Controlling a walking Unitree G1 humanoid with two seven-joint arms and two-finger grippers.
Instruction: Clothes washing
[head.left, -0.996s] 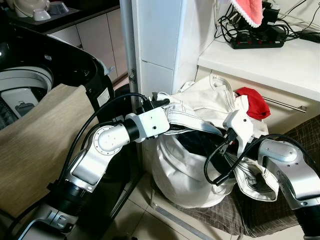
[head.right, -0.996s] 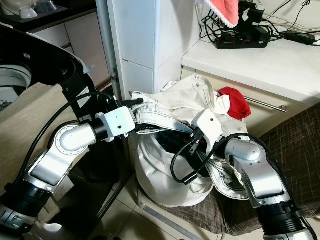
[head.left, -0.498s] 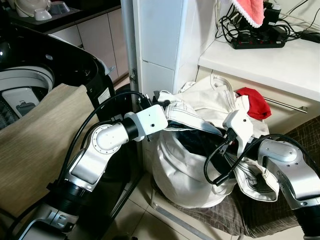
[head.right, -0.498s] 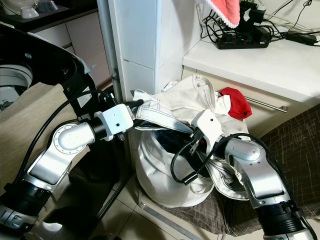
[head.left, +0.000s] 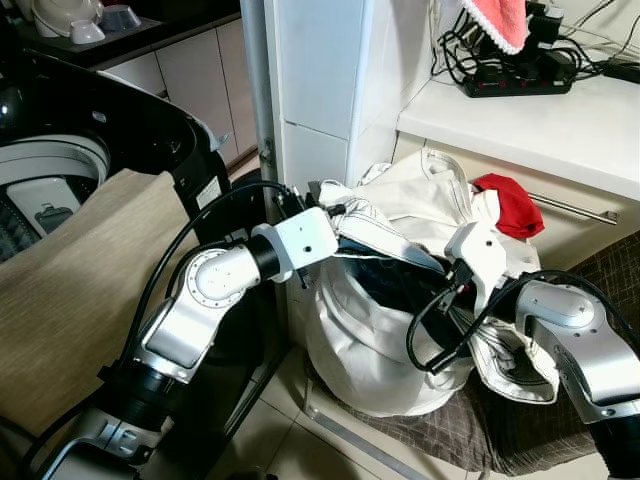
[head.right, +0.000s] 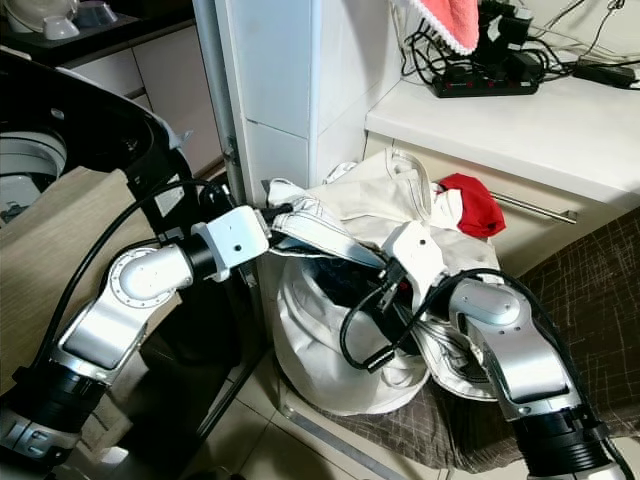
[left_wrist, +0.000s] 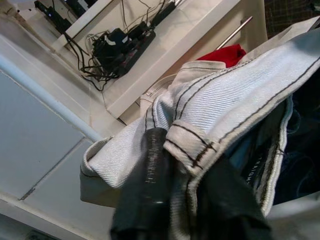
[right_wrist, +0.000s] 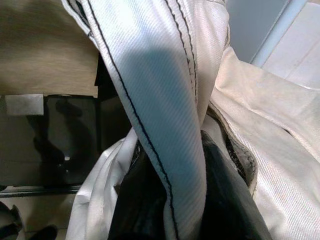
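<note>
A white denim garment (head.left: 400, 215) with dark stitching is stretched over the mouth of a white laundry bag (head.left: 365, 345) on a seat with a dark cover. My left gripper (head.left: 325, 203) is shut on the garment's left edge, and the cloth is pinched between its black fingers (left_wrist: 150, 185). My right gripper (head.left: 438, 268) is shut on a band of the same garment (right_wrist: 165, 100) at the bag's right side, with its fingers (right_wrist: 227, 200) on both sides of the band. Dark blue clothes (head.left: 385, 280) lie inside the bag. The washing machine (head.left: 150, 130) stands open at the left.
A beige cloth (head.left: 80, 290) hangs over the washer's front. A red cloth (head.left: 512, 204) lies behind the bag by a drawer handle (head.left: 580, 208). A white pillar (head.left: 315, 90) rises behind the bag. A counter (head.left: 540, 120) holds a power strip (head.left: 515, 85). A dark checked seat cover is at right.
My left gripper has lifted the garment's edge slightly. The right arm has barely moved.
</note>
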